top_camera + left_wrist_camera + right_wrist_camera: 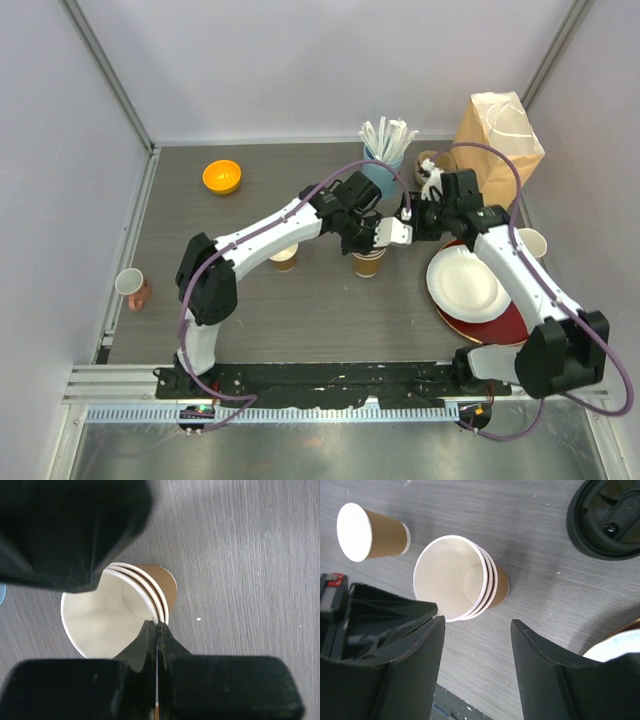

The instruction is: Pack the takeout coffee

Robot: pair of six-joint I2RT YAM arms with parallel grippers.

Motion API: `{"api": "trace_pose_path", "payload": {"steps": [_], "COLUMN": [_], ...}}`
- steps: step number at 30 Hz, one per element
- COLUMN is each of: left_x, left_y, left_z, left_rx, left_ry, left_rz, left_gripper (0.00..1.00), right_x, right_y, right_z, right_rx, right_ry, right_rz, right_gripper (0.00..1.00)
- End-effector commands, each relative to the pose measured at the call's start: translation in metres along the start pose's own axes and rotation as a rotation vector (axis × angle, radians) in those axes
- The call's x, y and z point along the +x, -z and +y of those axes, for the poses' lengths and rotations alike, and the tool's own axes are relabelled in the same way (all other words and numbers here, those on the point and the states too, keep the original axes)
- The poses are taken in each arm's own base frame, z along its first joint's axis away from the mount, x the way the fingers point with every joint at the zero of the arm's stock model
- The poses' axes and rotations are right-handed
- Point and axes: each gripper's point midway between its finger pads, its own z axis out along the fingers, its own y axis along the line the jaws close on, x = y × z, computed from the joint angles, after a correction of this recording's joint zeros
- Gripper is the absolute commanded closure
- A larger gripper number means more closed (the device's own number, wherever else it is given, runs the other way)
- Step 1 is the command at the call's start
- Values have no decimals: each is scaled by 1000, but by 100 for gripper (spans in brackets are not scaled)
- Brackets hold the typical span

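A nested stack of three kraft-brown paper cups (368, 263), white inside and without a lid, stands upright at mid-table. It also shows in the left wrist view (95, 620) and the right wrist view (455, 575). My left gripper (372, 238) (158, 629) is shut, pinching the rim of the stack's near side. My right gripper (412, 218) (477, 625) is open and empty, just right of and above the stack. A single brown cup (284, 257) (370, 532) stands left of the stack. Black lids (605, 520) lie near the right gripper.
A brown paper bag (500, 135) stands at the back right, beside a light-blue cup of straws (384, 150). White plates on a red plate (468, 285) and a pale yellow cup (532, 243) are at right. An orange bowl (222, 177) and a pink cup (132, 288) are at left.
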Motion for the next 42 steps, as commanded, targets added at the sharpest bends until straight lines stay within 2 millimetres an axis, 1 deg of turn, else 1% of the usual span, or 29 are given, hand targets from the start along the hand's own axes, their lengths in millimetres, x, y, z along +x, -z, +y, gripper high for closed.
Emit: {"api": "trace_pose_path", "payload": {"steps": [1,2,3,4,5,6,7,8,10,12,14,15,18,21,24,29,33,36,38,39,40,42], "left_x": [-23,-21,-22,-23,-23,-23,-24,-26,-26,-25,-26,-25,-25,-26,-29,-28,-26,-26,-28,-27,-28,-29], "left_y": [11,10,10,8,8,9,8,8,6,5,3,3,-2,-2,0,0,-1,-2,-2,-2,-2,-1], "left_z": [18,21,22,23,25,27,28,28,27,26,23,23,20,20,21,24,25,24,21,22,21,21], "left_rx": [-117,-131,-137,-143,-151,-165,-172,-178,-180,-184,-174,-173,-166,-169,-175,-197,-205,-194,-185,-188,-187,-187], "left_ry": [83,101,104,105,122,124,130,134,142,149,142,142,134,128,127,127,130,131,128,125,122,122], "left_rz": [-76,-71,-73,-77,-78,-74,-74,-78,-75,-69,-70,-68,-56,-57,-61,-47,-40,-43,-45,-44,-45,-45], "left_gripper": [100,100,100,100,100,100,100,100,100,100,100,100,100,100,100,100,100,100,100,100,100,100], "right_x": [-13,-17,-16,0,-5,-3,8,2,5,0,1,-3,-2,-3,-3,0,4,11,14,18,19,21], "right_y": [19,19,21,10,8,5,-3,-3,-5,-3,-2,-1,-3,-7,-11,-11,-7,-5,-6,-9,-9,-11], "right_z": [4,6,10,6,11,12,10,14,13,13,14,16,16,18,15,13,12,9,7,4,4,3], "right_rx": [-9,-27,-52,-60,-105,-123,-136,-167,-180,-184,-200,-212,-220,-240,-235,-229,-225,-215,-209,-200,-204,-211], "right_ry": [-83,-90,-110,-183,-201,-229,-298,-302,-348,-361,-382,-374,-381,-395,-399,-400,-415,-424,-433,-440,-444,-465], "right_rz": [-190,-230,-258,-235,-269,-275,-260,-296,-314,-347,-360,-380,-375,-374,-371,-372,-388,-389,-385,-380,-384,-382], "right_gripper": [39,38,38,38,39,43,46,49,50,52,52,52,55,57,60,63,63,55,53,54,60,66]}}
